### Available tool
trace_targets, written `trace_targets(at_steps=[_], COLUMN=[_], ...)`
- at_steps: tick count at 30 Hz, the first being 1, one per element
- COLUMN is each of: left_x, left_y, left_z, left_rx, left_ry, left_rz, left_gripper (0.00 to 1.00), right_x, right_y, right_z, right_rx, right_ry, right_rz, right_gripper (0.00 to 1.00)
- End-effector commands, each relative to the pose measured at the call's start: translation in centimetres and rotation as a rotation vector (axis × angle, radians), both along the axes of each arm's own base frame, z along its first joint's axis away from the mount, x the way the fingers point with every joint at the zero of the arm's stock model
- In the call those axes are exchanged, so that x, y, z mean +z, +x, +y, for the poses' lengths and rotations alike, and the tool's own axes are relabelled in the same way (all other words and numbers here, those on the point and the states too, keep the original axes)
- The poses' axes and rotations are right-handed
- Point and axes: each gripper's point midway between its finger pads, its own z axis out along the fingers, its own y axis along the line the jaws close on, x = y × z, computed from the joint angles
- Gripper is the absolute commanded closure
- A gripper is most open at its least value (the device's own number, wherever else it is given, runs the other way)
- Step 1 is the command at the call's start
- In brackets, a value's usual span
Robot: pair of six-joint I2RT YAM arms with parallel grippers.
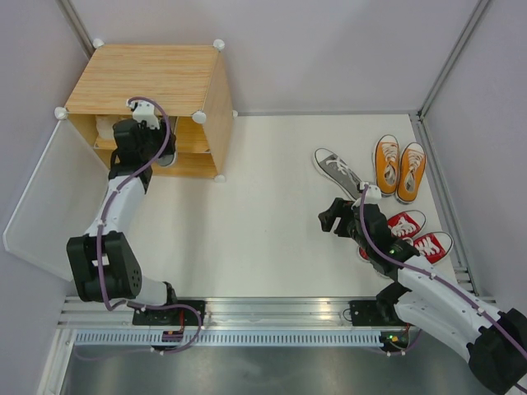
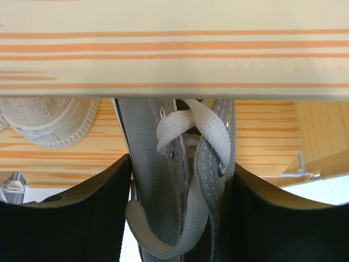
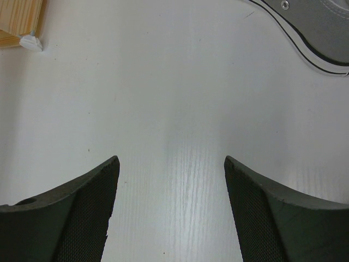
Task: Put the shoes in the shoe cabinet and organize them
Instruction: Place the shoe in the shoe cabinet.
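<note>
**Top external:** The left gripper (image 1: 153,146) sits at the open front of the light-wood cube shoe cabinet (image 1: 148,78), at the far left of the white table (image 1: 263,239). The right gripper (image 1: 330,218) hangs over bare table. Near it lie a loose grey canvas sneaker (image 1: 338,169), an orange sneaker pair (image 1: 399,169) and a red sneaker pair (image 1: 418,234).

**Left wrist:** The jaws are partly open. The black fingers (image 2: 82,218) press both sides of a gripped grey lace-up sneaker (image 2: 150,158), just under a cabinet board. A cream sneaker (image 2: 46,123) lies on the wood to its left.

**Right wrist:** The fingers (image 3: 65,213) are spread wide, holding and touching nothing.
</note>
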Motion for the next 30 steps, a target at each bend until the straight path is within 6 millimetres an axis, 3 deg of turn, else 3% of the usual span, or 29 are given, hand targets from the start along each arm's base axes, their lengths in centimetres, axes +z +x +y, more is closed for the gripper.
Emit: trace_targets(at_steps=[1,7,30], left_x=[4.7,3.6,2.8], left_y=[1.9,2.9,6.2], left_z=[0.8,1.3,3.6], left_rx=[0.007,0.027,0.092], left_ry=[0.072,0.079,0.175], left_rz=[-0.211,-0.221,-0.214], left_gripper=[0.95,0.95,0.92], right_x=[0.5,0.3,-0.6], right_y=[0.5,0.6,1.0], right_z=[-0.2,-0.3,-0.3], right_rx=[-0.013,-0.019,-0.019], right_ry=[-0.005,-0.015,-0.048], right_rz=[-0.032,-0.028,-0.004], right_gripper=[0.18,0.19,0.2])
